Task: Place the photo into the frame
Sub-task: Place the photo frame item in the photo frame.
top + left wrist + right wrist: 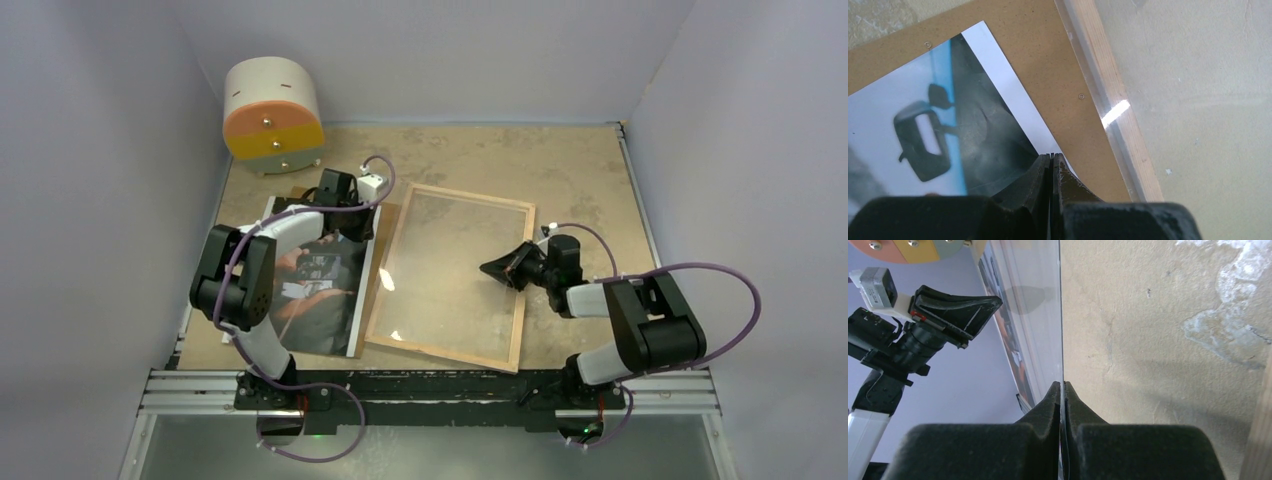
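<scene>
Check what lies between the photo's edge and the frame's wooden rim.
A strip of the brown backing board, lying under the photo; the left wrist view shows it clearly.

Left arm [240, 275] folded, reaching forward, left gripper [1051, 157] pointed down, closed above the edge of the photo [988, 135], right arm [640, 322] bent inward, right gripper [1062, 386] pointing left, closed on the pane edge of the frame [470, 194].

text: none I can read | photo [320, 300]: no lettering legible to me | frame [475, 196]: no legible markings
</scene>
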